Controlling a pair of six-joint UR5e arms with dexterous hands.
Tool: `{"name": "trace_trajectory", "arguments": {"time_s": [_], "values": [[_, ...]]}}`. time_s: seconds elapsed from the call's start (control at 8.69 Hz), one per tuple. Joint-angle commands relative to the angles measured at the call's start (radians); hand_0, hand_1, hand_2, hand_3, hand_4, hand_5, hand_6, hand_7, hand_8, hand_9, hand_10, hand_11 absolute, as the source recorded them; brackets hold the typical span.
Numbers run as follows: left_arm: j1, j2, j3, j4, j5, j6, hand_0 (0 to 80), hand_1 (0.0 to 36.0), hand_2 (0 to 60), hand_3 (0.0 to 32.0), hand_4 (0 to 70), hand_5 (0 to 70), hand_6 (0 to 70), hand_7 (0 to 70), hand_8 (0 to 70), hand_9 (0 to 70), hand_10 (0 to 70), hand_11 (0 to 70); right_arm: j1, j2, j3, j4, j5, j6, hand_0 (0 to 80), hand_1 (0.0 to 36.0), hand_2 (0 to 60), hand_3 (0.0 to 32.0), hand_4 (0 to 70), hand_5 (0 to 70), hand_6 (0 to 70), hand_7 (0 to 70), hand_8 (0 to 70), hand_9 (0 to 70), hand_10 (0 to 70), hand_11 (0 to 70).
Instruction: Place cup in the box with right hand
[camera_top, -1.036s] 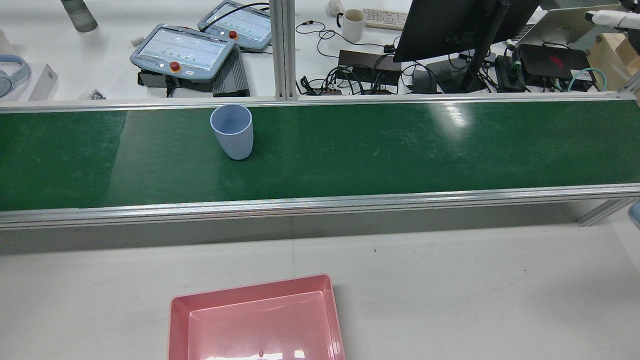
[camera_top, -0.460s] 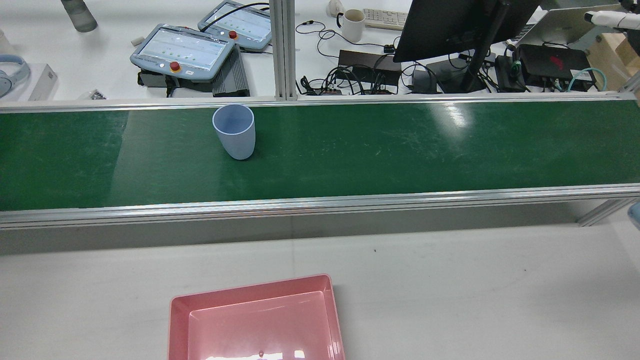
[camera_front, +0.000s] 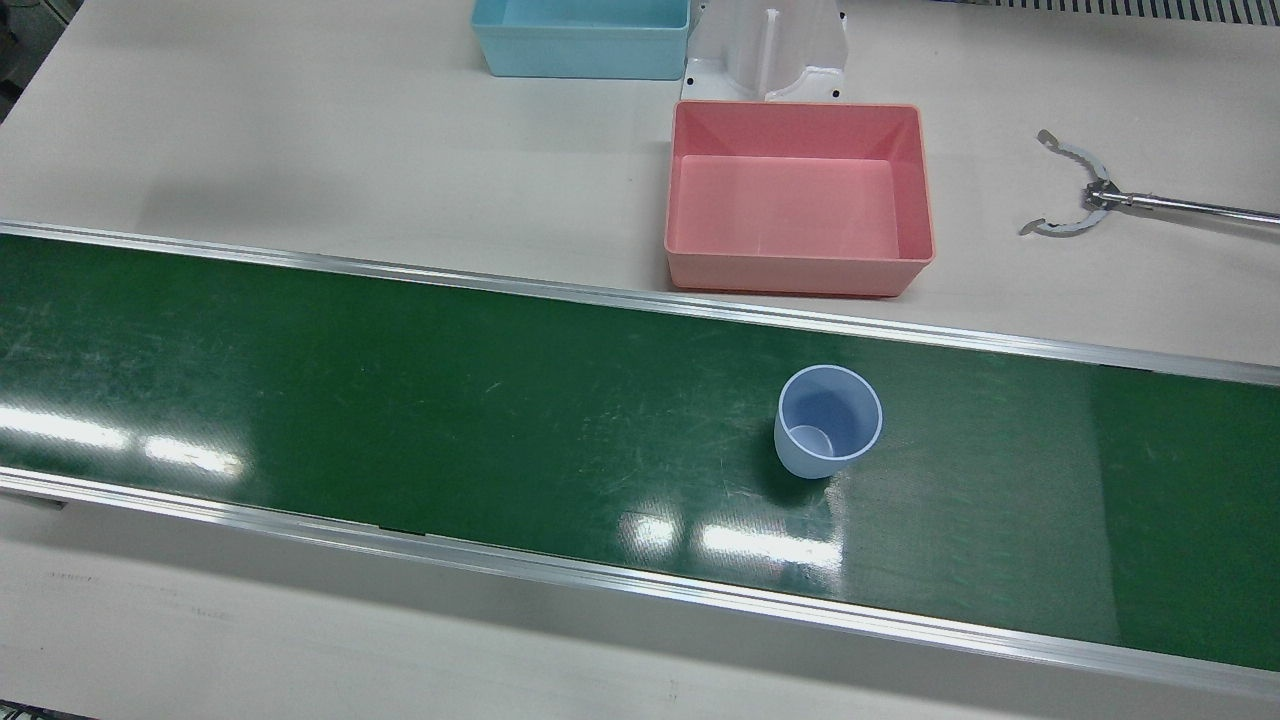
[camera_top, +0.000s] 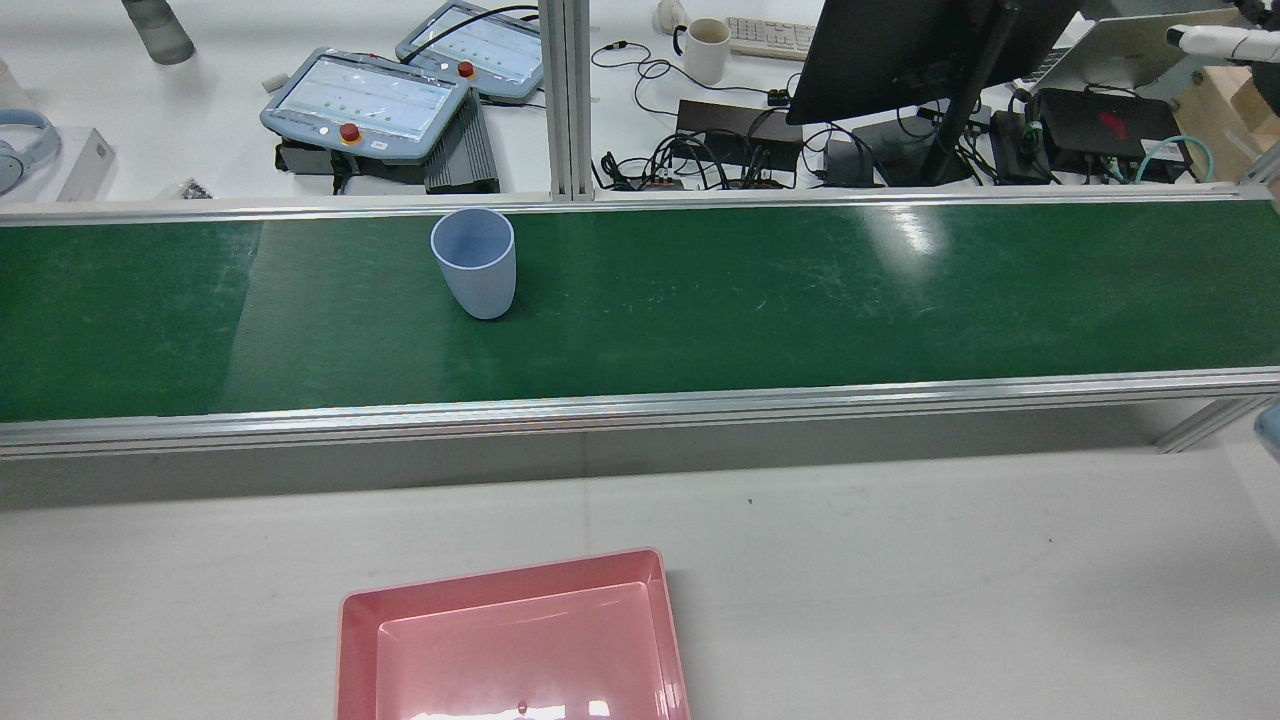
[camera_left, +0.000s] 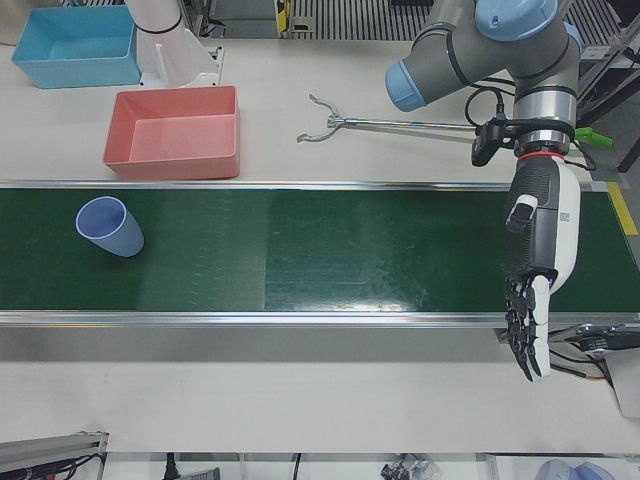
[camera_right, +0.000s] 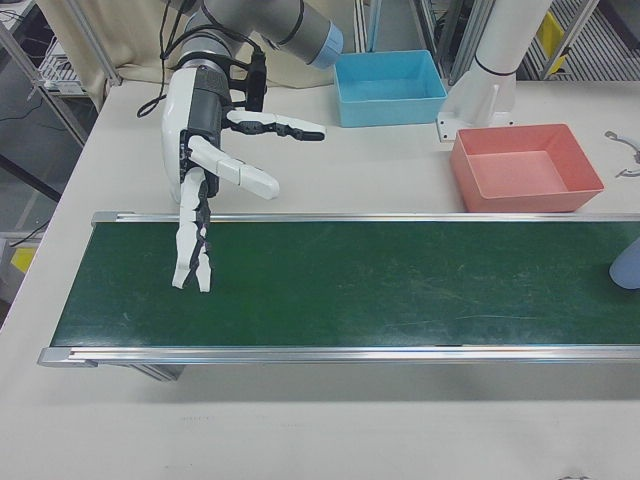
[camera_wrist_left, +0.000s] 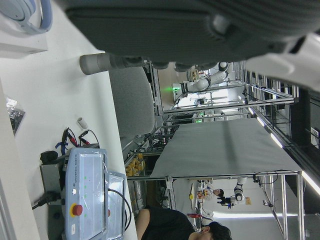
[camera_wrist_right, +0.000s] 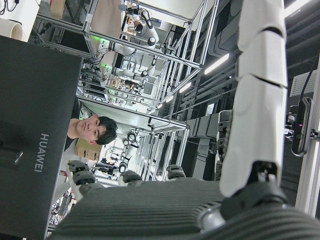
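A pale blue cup (camera_front: 828, 422) stands upright on the green conveyor belt (camera_front: 400, 400), also seen in the rear view (camera_top: 474, 262) and at the right edge of the right-front view (camera_right: 628, 265). The pink box (camera_front: 800, 272) sits empty on the white table just beyond the belt's rail, nearly level with the cup. My right hand (camera_right: 200, 150) hangs open, fingers spread and pointing about level, above the belt's far end, a long way from the cup. At the opposite end my left hand (camera_left: 540, 250) is open too, fingers pointing nearly level past the belt's edge.
A blue box (camera_front: 582, 38) and a white arm pedestal (camera_front: 768, 50) stand behind the pink box. A metal reacher tool (camera_front: 1075, 195) lies on the table beside it. Aluminium rails border the belt. Teach pendants (camera_top: 365, 100) and a monitor (camera_top: 900, 50) lie beyond the belt.
In the rear view the cup has drifted slightly to the right with the belt. Nothing else has moved.
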Motion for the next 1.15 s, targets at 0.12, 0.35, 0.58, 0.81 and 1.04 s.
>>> {"name": "trace_trajectory", "arguments": {"time_s": [0.12, 0.35, 0.58, 0.81, 1.04], "values": [[0.000, 0.000, 0.000, 0.000, 0.000, 0.000, 0.0, 0.0, 0.0, 0.0, 0.0, 0.0, 0.0, 0.0, 0.0, 0.0, 0.0, 0.0, -0.002, -0.002, -0.002, 0.000, 0.000, 0.000, 59.9, 22.2, 7.9, 32.0, 9.4, 7.7, 0.0, 7.0, 0.0, 0.0, 4.7, 9.6], [0.000, 0.000, 0.000, 0.000, 0.000, -0.001, 0.0, 0.0, 0.0, 0.0, 0.0, 0.0, 0.0, 0.0, 0.0, 0.0, 0.0, 0.0, -0.002, -0.002, -0.002, 0.000, 0.000, 0.000, 60.0, 22.1, 7.9, 32.0, 9.7, 7.7, 0.0, 7.0, 0.0, 0.0, 4.6, 9.5], [0.000, 0.000, 0.000, 0.000, 0.000, 0.000, 0.0, 0.0, 0.0, 0.0, 0.0, 0.0, 0.0, 0.0, 0.0, 0.0, 0.0, 0.0, -0.003, -0.002, -0.003, 0.000, 0.000, 0.000, 59.9, 22.1, 7.6, 32.0, 9.9, 7.7, 0.0, 7.5, 0.0, 0.1, 4.8, 9.7], [0.000, 0.000, 0.000, 0.000, 0.000, -0.001, 0.0, 0.0, 0.0, 0.0, 0.0, 0.0, 0.0, 0.0, 0.0, 0.0, 0.0, 0.0, -0.003, -0.002, -0.003, 0.000, 0.000, 0.000, 59.9, 22.1, 7.7, 32.0, 10.0, 7.7, 0.0, 7.8, 0.0, 0.1, 4.7, 9.6], [0.000, 0.000, 0.000, 0.000, 0.000, 0.000, 0.0, 0.0, 0.0, 0.0, 0.0, 0.0, 0.0, 0.0, 0.0, 0.0, 0.0, 0.0, -0.003, -0.002, -0.003, 0.000, 0.000, 0.000, 60.0, 22.0, 7.4, 32.0, 10.2, 7.7, 0.0, 7.8, 0.0, 0.1, 4.7, 9.5]]}}
